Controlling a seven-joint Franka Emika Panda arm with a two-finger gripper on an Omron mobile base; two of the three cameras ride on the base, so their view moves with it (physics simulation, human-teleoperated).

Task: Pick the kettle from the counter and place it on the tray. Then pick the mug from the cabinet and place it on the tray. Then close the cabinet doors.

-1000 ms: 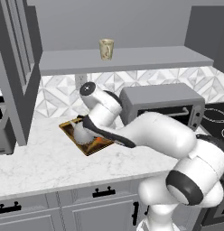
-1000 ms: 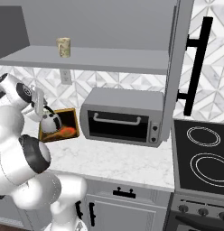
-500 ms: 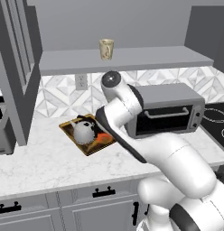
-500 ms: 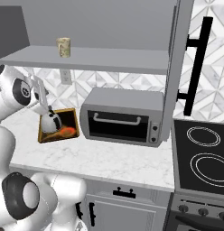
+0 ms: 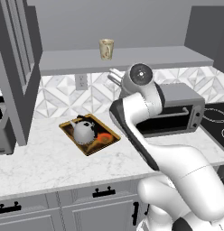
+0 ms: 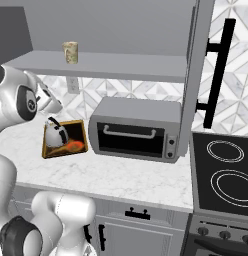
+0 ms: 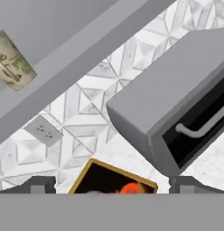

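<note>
The kettle [image 5: 84,131] sits on the tray [image 5: 109,133] on the marble surface [image 5: 50,162], so that step looks done; the mug [image 5: 106,48] stands upright on the cabinet [image 5: 132,58] shelf, untouched. The gripper [image 7: 111,186] is spread wide and holds nothing, raised between the tray and shelf. Risks: the mug is small and near the shelf's front edge, so a fast or off-centre approach could knock it over or push it back; the arm could also clip the shelf edge or the toaster oven [image 6: 136,127] beside it. In the hand view only the fingertips [image 7: 39,185] peek up, and the tray is cut off. The mug handle's direction is hard to make out.
</note>
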